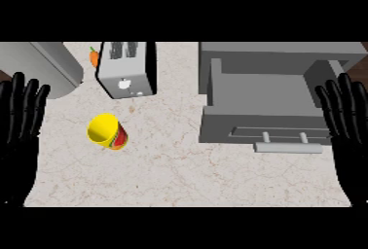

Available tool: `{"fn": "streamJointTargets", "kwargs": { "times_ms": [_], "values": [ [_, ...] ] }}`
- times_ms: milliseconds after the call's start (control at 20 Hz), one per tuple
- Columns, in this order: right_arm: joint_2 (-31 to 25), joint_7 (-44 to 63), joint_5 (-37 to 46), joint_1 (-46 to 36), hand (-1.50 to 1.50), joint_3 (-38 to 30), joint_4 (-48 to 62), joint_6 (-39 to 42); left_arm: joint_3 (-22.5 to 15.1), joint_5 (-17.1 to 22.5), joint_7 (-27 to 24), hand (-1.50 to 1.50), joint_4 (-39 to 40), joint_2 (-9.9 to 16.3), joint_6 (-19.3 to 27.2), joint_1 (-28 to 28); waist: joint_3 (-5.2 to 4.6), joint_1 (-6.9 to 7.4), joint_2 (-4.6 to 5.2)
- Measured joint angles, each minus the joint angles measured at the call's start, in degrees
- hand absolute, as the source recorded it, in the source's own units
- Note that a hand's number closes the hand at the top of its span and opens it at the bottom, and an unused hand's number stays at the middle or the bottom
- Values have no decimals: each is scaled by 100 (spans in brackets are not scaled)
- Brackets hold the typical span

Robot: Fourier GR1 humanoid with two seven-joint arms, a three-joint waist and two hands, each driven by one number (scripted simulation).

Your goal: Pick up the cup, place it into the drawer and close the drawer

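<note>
Here, the yellow cup (108, 132) stands upright on the counter (187, 170), left of the open drawer (265, 97); left hand (20, 121) and right hand (349, 119) rest spread.

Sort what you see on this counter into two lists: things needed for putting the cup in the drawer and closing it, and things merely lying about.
Needed for the job:
yellow cup
open drawer
drawer handle

Just lying about:
toaster
carrot
grey rounded container

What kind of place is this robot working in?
Most likely a kitchen counter: a pale marbled countertop holds a toaster, a yellow cup and an open grey drawer, with a carrot behind the toaster.
</note>
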Motion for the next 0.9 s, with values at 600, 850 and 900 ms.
{"fn": "streamJointTargets", "kwargs": {
  "times_ms": [600,850,900],
  "values": [
    [-122,313,156,34,-150,-146,68,-53,135,3004,302,-150,973,653,-2190,103,25,-112,71],
    [-146,304,186,-73,-150,-199,256,1,537,3722,404,-150,1696,992,-2846,78,33,-103,65],
    [-162,253,178,-87,-150,-242,332,27,610,3778,392,-150,1895,1034,-2943,25,33,-104,65]
  ]
}}
